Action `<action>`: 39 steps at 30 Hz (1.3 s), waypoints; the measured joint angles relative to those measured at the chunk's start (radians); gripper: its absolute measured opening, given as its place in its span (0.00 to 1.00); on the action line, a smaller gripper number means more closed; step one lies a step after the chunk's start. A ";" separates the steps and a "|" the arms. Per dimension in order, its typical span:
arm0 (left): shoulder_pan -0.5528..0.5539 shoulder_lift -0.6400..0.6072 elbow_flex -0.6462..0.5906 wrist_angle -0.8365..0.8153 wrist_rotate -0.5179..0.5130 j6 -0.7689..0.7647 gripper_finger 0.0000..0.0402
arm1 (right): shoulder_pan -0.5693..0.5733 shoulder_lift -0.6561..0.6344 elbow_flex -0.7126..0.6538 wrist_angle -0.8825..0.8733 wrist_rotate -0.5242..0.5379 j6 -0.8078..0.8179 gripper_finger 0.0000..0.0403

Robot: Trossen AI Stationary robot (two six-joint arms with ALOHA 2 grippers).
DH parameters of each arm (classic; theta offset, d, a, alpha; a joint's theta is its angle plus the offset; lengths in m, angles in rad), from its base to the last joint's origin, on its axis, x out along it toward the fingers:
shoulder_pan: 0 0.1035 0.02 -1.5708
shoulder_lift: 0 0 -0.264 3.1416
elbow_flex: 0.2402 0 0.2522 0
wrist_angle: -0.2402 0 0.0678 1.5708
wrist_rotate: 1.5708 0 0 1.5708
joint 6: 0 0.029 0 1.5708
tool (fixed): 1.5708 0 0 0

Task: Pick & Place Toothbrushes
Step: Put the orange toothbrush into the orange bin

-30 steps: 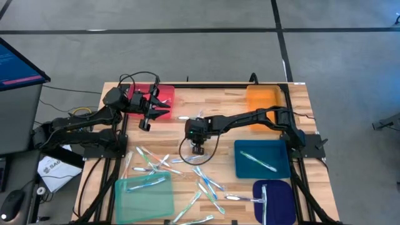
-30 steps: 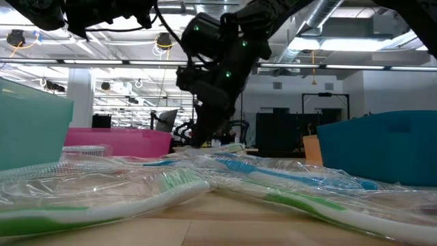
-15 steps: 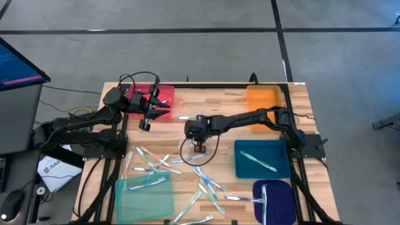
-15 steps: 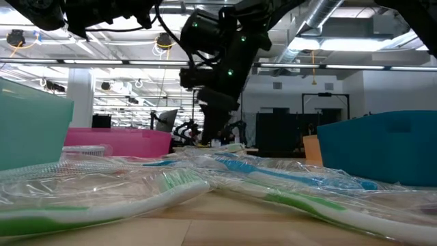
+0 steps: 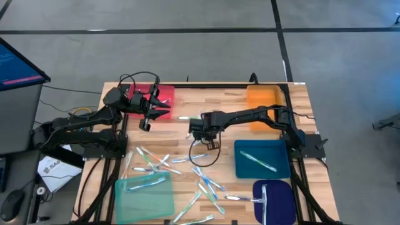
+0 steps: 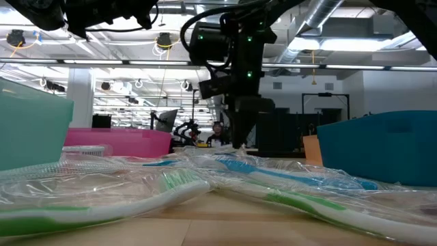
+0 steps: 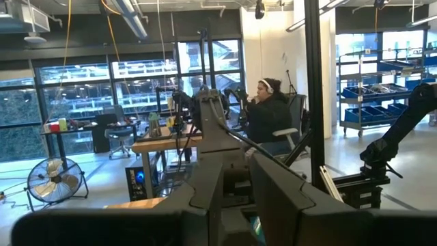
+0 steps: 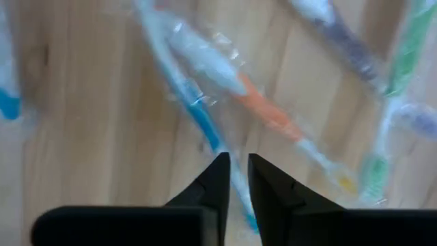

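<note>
Several toothbrushes (image 5: 164, 161) in clear wrappers lie flat and loose on the wooden table's near half. One more lies in the blue tray (image 5: 282, 167), another across the navy tray (image 5: 281, 206), and some in the pale green tray (image 5: 145, 199). My right gripper (image 5: 210, 142) hangs mid-table, pointing down. In the right wrist view its fingertips (image 8: 235, 167) stand a narrow gap apart above a blue toothbrush (image 8: 193, 109) and an orange one (image 8: 268, 113), with nothing between them. My left gripper (image 5: 162, 107) is raised over the pink tray (image 5: 164, 94), open and holding nothing I can see.
An orange tray (image 5: 262, 100) stands at the far right. A black cable (image 5: 187, 150) loops below my right wrist. Wrapped toothbrushes (image 6: 171, 184) fill the low view's foreground. Bare wood lies between the pink and orange trays. A person sits at a desk beyond the table (image 7: 270, 109).
My right gripper has gone a little toward the table's right and far edges. It has also rolled and tipped, and now points more steeply down. The toothbrushes have stayed where they were.
</note>
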 joint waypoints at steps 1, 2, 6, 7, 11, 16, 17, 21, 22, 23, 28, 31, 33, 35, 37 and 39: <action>0.000 0.000 0.000 0.000 0.000 0.000 0.18 | -0.001 0.000 0.004 0.006 0.001 -0.016 0.15; 0.000 0.000 0.000 0.000 0.000 0.001 0.18 | -0.002 0.000 0.006 0.009 0.001 -0.033 0.18; 0.000 0.000 0.000 -0.001 0.000 0.001 0.18 | -0.013 0.000 0.006 0.045 0.006 -0.085 0.28; 0.000 0.000 0.000 -0.001 0.000 0.000 0.18 | -0.015 0.000 0.007 0.045 0.006 -0.096 0.30; 0.000 0.000 0.000 -0.002 0.000 0.000 0.18 | -0.034 0.000 0.006 0.056 0.008 -0.124 0.40; 0.000 0.000 0.000 -0.002 0.000 -0.001 0.18 | -0.066 0.001 0.006 0.075 0.011 -0.163 0.46; 0.000 0.000 0.000 -0.002 0.000 -0.001 0.18 | -0.072 0.006 0.007 0.077 0.011 -0.173 0.47; 0.000 0.000 0.000 -0.002 0.000 -0.001 0.18 | -0.082 0.012 -0.001 0.066 0.010 -0.190 0.48; 0.000 0.000 0.000 -0.002 0.000 -0.001 0.18 | -0.082 0.011 -0.007 0.074 0.010 -0.194 0.48; 0.000 0.000 0.000 -0.002 0.000 -0.001 0.18 | -0.082 0.011 -0.010 0.072 0.007 -0.196 0.48; 0.000 0.000 0.000 -0.001 0.000 -0.001 0.18 | -0.081 0.011 -0.011 0.091 0.003 -0.196 0.45; 0.000 0.000 0.000 -0.001 0.000 -0.001 0.18 | -0.081 0.011 -0.012 0.098 0.000 -0.199 0.42; 0.000 0.000 0.000 -0.001 0.000 -0.001 0.18 | -0.081 0.011 -0.012 0.105 -0.001 -0.201 0.41; 0.000 0.000 0.000 -0.001 0.000 -0.001 0.18 | -0.080 0.011 -0.012 0.111 -0.012 -0.201 0.40; 0.000 0.000 0.000 -0.001 0.000 -0.001 0.18 | -0.076 0.011 -0.012 0.111 -0.026 -0.204 0.39; 0.000 0.000 0.000 -0.001 0.000 -0.004 0.18 | -0.071 0.011 -0.012 0.111 -0.027 -0.214 0.39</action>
